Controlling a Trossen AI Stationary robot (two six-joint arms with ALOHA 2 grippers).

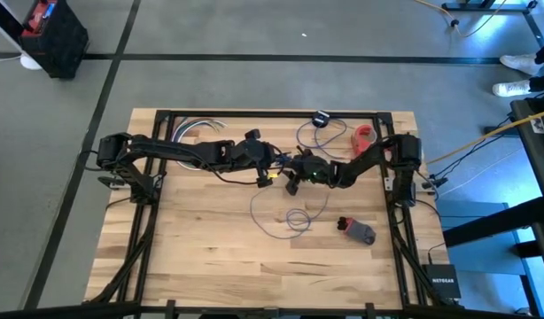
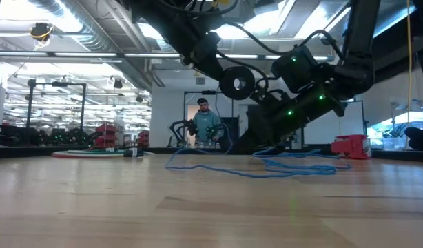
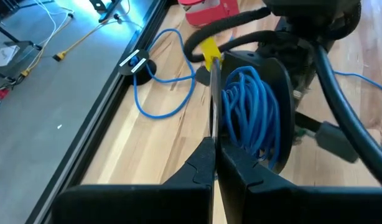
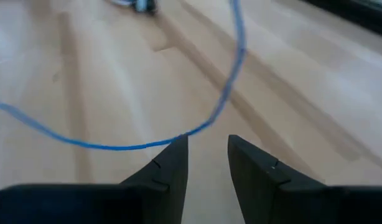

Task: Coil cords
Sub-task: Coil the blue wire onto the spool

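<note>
1. Coiling half done, by the look of it: the thin blue cord (image 3: 250,106) is partly wound in a bundle on the left gripper's black spool at mid-desk, while loose loops (image 1: 290,217) lie on the wooden desk (image 1: 210,248) and its black disc end (image 1: 321,118) sits near the back edge.
2. The left gripper (image 3: 214,149), jaws pressed together, pinches the spool's rim beside the bundle.
3. The right jaws stand spread, empty between the tips.
4. Slack, smooth cord; pale planked wood.

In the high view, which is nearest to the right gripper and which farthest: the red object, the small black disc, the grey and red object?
From the right gripper:
1. Small black disc, at the back edge.
2. Red object, back right.
3. Grey and red object, toward the table's front right.

The last two are close.
</note>
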